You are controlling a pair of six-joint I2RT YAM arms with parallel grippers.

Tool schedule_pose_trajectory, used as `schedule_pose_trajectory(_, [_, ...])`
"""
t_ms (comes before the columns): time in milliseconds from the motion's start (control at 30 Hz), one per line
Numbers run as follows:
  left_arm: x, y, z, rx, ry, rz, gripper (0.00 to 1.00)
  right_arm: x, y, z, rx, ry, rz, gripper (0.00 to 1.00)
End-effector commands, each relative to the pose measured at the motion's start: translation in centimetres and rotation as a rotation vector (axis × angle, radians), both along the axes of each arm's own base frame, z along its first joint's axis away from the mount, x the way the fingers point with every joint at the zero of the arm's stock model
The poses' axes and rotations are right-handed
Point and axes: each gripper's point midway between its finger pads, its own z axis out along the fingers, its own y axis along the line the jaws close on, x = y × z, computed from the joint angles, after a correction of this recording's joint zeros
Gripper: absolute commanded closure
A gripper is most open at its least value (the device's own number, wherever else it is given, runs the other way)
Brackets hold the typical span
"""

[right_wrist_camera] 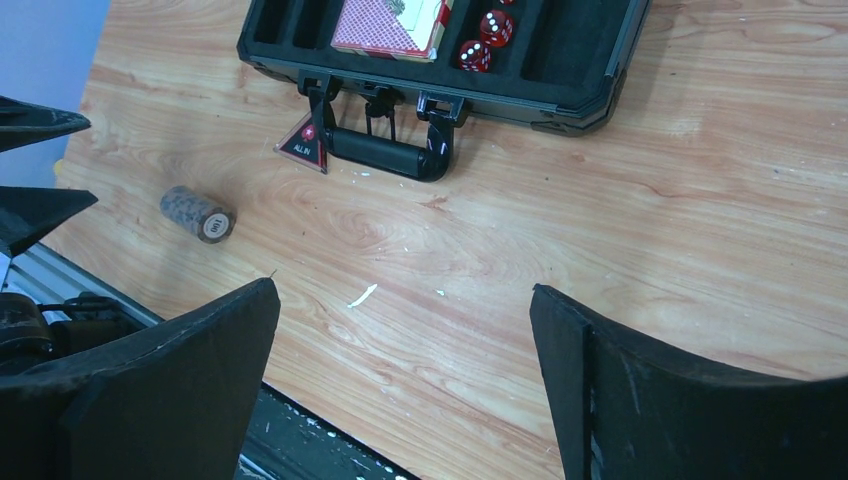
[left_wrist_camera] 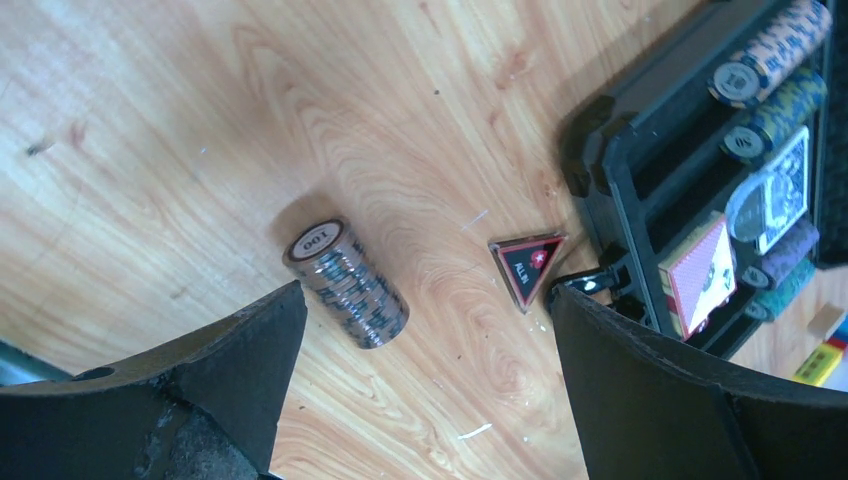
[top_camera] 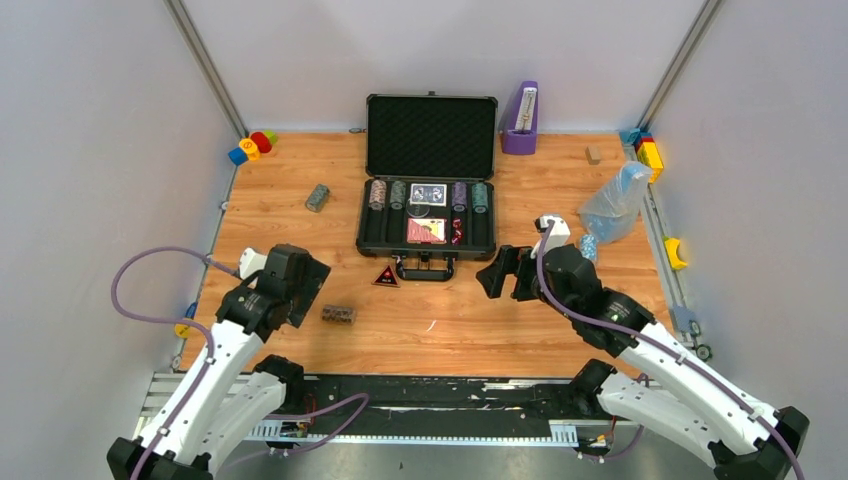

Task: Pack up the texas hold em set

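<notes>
The black case (top_camera: 430, 135) lies open at the table's centre, its lid standing up. Its slots hold chip rolls (top_camera: 377, 194), card decks (top_camera: 425, 231) and red dice (top_camera: 457, 232). The dark red triangle (top_camera: 386, 277) lies on the wood by the case handle. One chip roll (top_camera: 338, 314) lies loose just right of my left gripper (top_camera: 312, 283), which is open and empty. In the left wrist view that roll (left_wrist_camera: 347, 283) and the triangle (left_wrist_camera: 527, 265) lie beyond the open left gripper (left_wrist_camera: 428, 292). Another roll (top_camera: 318, 197) lies left of the case. My right gripper (top_camera: 497, 272), open and empty, hovers right of the handle (right_wrist_camera: 385, 160).
A purple upright object (top_camera: 520, 118) stands right of the lid. Toy blocks (top_camera: 252, 146) sit in the back left corner and more blocks (top_camera: 648, 150) at the back right. A clear plastic bag (top_camera: 615, 205) lies right of the case, near my right arm.
</notes>
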Motion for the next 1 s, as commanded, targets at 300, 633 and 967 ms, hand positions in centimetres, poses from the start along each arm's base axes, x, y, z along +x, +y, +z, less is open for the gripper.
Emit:
schedule_pose_trajectory(300, [-0.4, -2.3, -6.5, -0.169, 0.195, 0.138, 0.00, -0.1, 0.0, 1.7, 0.054, -0.051, 0.003, 0.02])
schedule_pose_trajectory(633, [0.8, -3.3, -9.3, -0.175, 0.239, 0.118, 0.19, 0.1, -0.1, 1.2, 0.039, -0.043, -0.006, 0.02])
schedule_pose_trajectory(967, [3.3, -4.0, -8.3, 0.030, 0.269, -0.218, 0.88, 0.3, 0.0, 0.7, 0.024, -0.029, -0.008, 0.02])
